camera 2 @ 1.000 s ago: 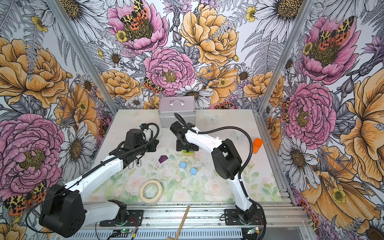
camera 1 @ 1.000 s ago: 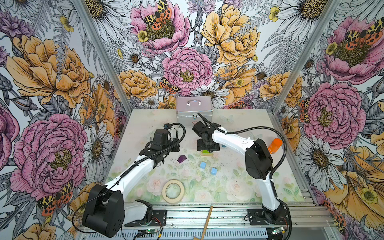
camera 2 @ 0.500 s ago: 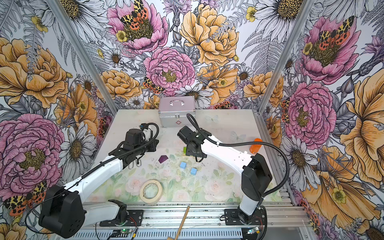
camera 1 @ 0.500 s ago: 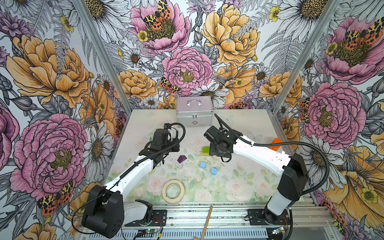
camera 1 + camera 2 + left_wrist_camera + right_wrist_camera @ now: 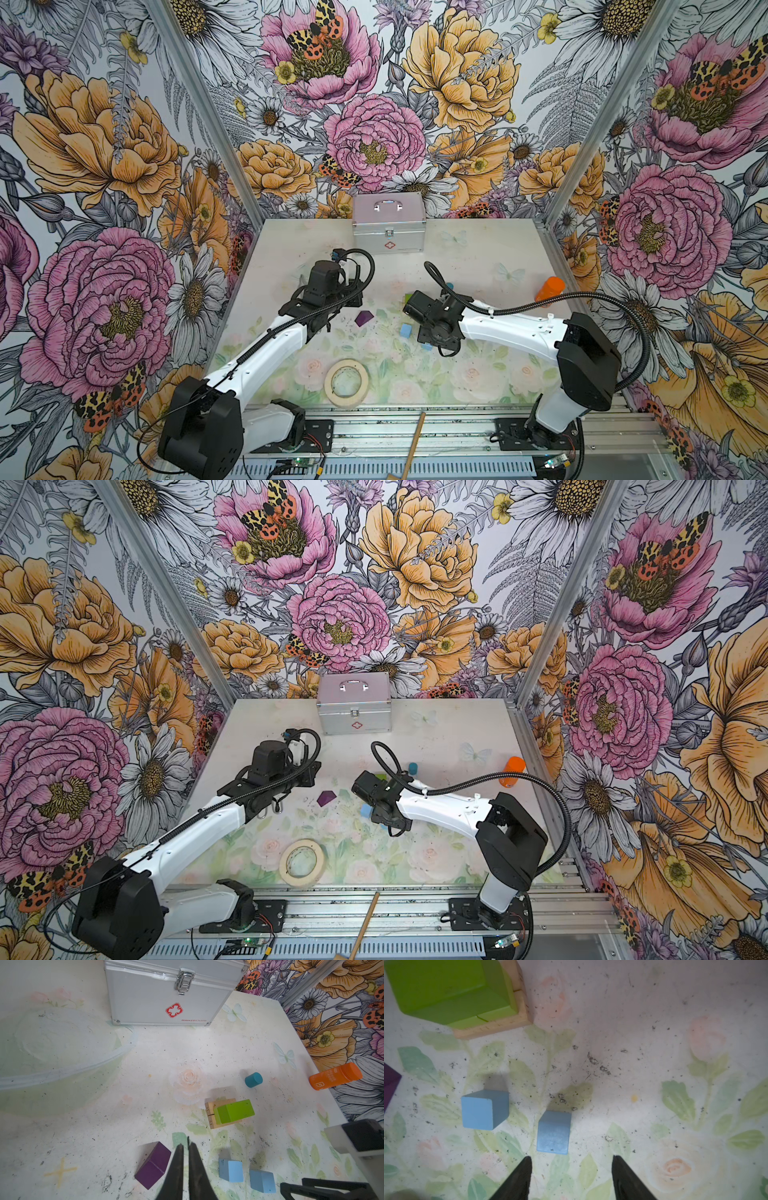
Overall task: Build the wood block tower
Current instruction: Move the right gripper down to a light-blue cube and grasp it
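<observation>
Two tan bars (image 5: 209,1114) lie side by side with a lime-green block (image 5: 233,1112) stacked on them; the same stack (image 5: 446,991) shows in the right wrist view. Two light-blue cubes (image 5: 484,1109) (image 5: 553,1132) stand on the table. My right gripper (image 5: 571,1159) is open and empty, and the nearer cube sits just beyond its fingertips. A purple roof-shaped block (image 5: 153,1164) lies beside my left gripper (image 5: 185,1145), which is shut on nothing. The teal cylinder (image 5: 253,1080) stands apart behind the stack. In both top views the wrists hide the fingers.
A silver first-aid case (image 5: 388,228) stands at the back wall. An orange container (image 5: 549,289) lies near the right wall. A beige tape roll (image 5: 347,382) lies near the front edge, and a wooden stick (image 5: 413,444) crosses the front rail.
My right arm has pulled back from the green block on the stack toward the front, over the blue cubes, and its jaws have narrowed somewhat. The left arm has not moved.
</observation>
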{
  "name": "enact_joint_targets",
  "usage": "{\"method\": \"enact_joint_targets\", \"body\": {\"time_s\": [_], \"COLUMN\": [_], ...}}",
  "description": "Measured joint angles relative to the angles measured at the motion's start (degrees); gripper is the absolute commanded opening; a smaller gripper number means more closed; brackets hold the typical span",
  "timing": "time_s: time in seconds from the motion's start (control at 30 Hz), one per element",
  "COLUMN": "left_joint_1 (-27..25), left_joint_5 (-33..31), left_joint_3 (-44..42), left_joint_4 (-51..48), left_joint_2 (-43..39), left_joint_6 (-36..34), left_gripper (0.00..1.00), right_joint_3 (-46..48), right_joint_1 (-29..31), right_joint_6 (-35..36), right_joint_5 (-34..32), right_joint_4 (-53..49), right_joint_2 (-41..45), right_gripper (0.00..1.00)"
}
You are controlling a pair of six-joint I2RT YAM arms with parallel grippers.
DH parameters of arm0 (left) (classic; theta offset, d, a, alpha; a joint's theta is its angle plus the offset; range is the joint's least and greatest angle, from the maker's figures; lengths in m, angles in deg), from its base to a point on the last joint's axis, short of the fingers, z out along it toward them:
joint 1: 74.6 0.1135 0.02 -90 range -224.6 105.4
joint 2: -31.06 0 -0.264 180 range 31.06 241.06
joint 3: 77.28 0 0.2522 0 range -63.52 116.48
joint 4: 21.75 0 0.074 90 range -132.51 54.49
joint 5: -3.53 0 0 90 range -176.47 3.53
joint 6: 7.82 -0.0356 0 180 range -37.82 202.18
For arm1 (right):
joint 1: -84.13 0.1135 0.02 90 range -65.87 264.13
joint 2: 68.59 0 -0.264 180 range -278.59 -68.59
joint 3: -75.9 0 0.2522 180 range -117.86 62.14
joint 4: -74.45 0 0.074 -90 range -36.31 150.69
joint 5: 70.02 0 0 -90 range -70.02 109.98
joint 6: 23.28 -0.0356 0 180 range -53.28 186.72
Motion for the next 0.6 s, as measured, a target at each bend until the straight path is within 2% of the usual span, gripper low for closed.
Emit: {"method": "enact_joint_targets", "body": {"time_s": [0.23, 0.6], "left_joint_1": [-0.13, -0.13], "left_joint_5": [-0.07, -0.26], "left_joint_3": [-0.11, -0.48], "left_joint_4": [0.0, 0.0], "left_joint_2": [-0.68, -0.7], "left_joint_6": [0.0, -0.02], "left_gripper": [0.1, 0.1], "right_joint_3": [-0.15, -0.2], "right_joint_1": [0.0, -0.04], "right_joint_6": [-0.28, -0.22], "right_joint_5": [1.07, 2.12], "right_joint_4": [3.52, 4.48], "right_joint_2": [-3.34, -6.05], "right_gripper": [0.61, 0.52]}}
